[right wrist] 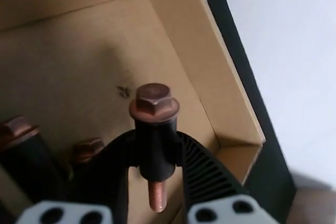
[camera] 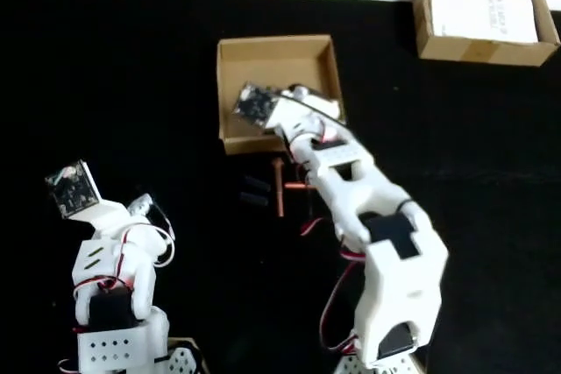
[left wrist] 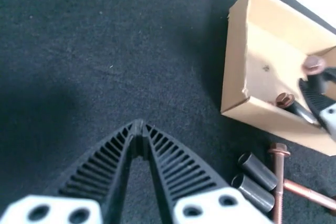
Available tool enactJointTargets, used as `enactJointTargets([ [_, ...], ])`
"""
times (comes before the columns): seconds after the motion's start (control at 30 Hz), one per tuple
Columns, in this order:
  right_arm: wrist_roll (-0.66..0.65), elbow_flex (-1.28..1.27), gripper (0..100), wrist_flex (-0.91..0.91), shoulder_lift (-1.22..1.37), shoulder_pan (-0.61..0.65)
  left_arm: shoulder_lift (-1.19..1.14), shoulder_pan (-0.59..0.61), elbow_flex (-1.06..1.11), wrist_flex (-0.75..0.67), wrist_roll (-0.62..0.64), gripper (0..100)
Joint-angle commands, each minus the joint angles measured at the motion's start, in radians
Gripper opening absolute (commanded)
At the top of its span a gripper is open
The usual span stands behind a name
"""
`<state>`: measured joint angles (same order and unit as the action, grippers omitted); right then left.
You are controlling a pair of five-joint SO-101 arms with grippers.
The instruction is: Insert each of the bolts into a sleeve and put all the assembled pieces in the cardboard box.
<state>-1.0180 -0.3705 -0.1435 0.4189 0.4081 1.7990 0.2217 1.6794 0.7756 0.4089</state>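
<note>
Table [camera: 131, 85]: black cloth.
Cardboard box [camera: 272, 67]: centre, far side.
Second box [camera: 484, 19]: far right, white sheet inside.
R gripper [right wrist: 155, 142]: over cardboard box, clamped on assembled piece [right wrist: 153, 129] (copper bolt through black sleeve).
L gripper [left wrist: 139, 127]: near left, fingers together, over bare cloth.
Other assembled pcs [right wrist: 21, 150]: 2, inside cardboard box.
Loose bolts [camera: 280, 190]: 2, on table just near of cardboard box.
Loose sleeves [camera: 256, 186]: 2, just left of bolts.

A: Bright?
B: Soft, even light. The black cloth [camera: 131, 85] reads flat dark; the right arm [camera: 399, 278] glares white.
A: Shadows?
B: A faint one beside the left gripper [left wrist: 139, 129]; a dull sheen on the bolt [right wrist: 154, 100].
</note>
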Motion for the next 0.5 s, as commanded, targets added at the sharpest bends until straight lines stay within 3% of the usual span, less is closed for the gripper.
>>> enactJointTargets([
  [0.0, -0.086, 0.035, 0.9, 0.008, 0.031, -0.007, 0.007, 0.001, 0.016, 0.002, 0.003, 1],
  [0.23, 0.003, 0.036, 4.5, 0.147, -0.036, 0.008, 0.007, 0.001, 0.016, 0.002, 0.003, 1],
  [0.37, 0.193, 0.039, 15.8, 0.321, -0.176, 0.022, 0.007, 0.001, 0.016, 0.002, 0.003, 1],
  [0.47, 0.336, 0.035, 15.4, 0.464, -0.315, 0.031, 0.007, 0.001, 0.016, 0.002, 0.003, 1],
])
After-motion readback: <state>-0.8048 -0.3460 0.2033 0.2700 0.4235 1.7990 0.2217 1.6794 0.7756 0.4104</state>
